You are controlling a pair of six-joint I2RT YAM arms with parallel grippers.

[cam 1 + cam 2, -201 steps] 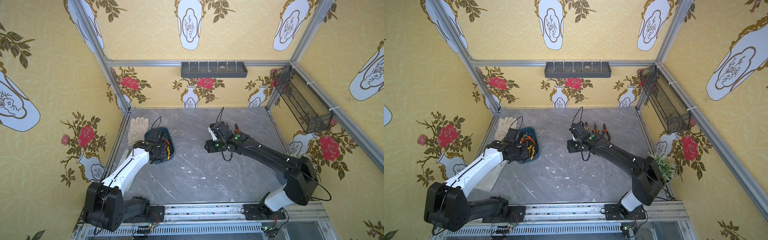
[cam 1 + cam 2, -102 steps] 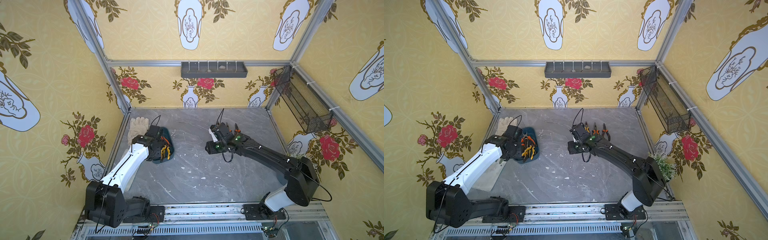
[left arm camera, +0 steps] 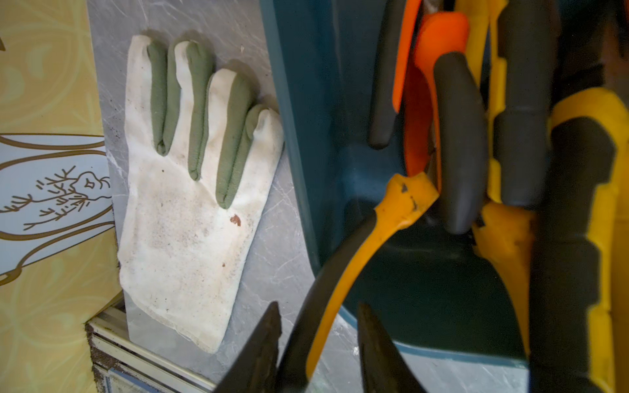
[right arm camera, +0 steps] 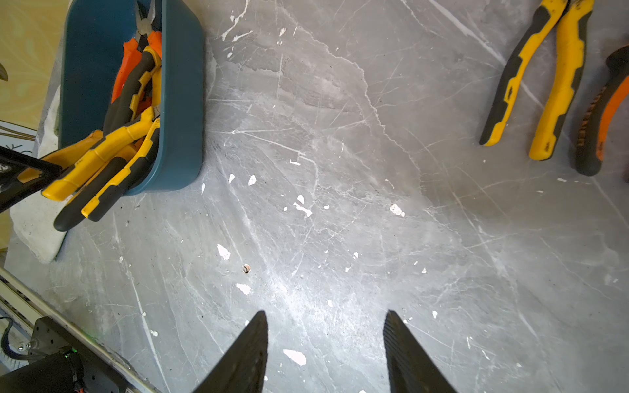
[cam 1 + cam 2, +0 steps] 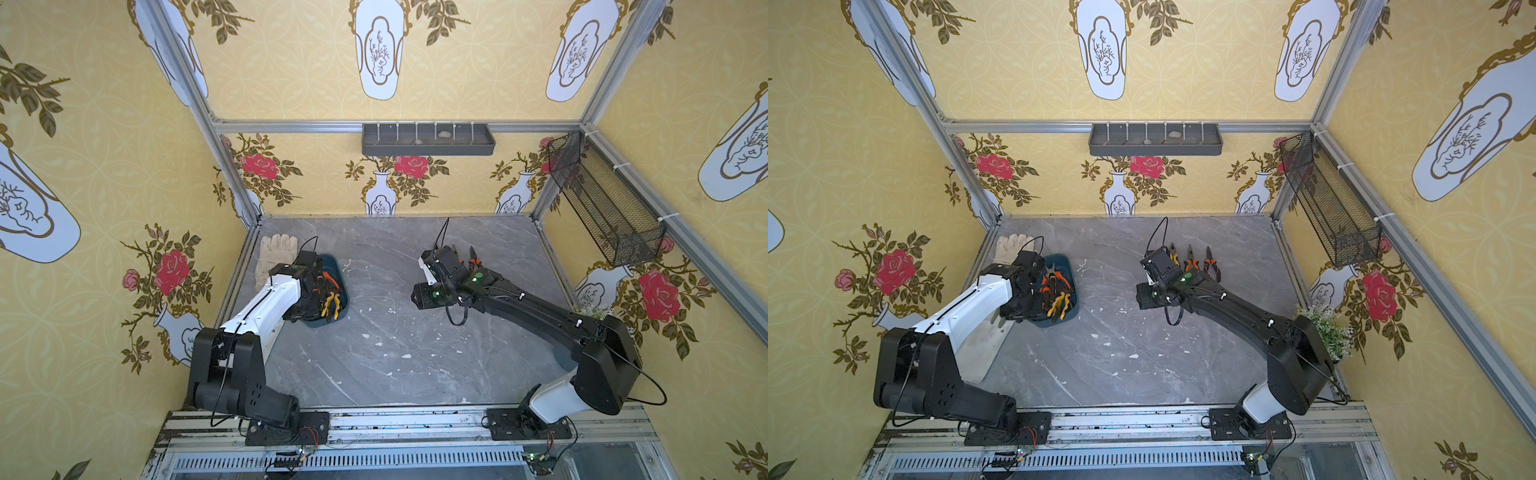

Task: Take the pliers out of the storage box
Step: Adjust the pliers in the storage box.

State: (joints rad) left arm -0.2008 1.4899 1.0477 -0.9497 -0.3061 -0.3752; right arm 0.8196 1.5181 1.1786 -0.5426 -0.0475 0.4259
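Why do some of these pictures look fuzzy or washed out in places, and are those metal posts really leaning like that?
Left wrist view: the pliers near the lens are soft, the glove sharp. Right wrist view: a pale sheen washes out the tabletop. In both top views the frame posts splay outward, probably lens perspective.

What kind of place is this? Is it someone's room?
Probably not a real room, more a robot practice booth. The left arm and right arm are bolted to a metal rail, the flowery wallpaper hangs on a bare metal frame, and pliers lie in a storage box.
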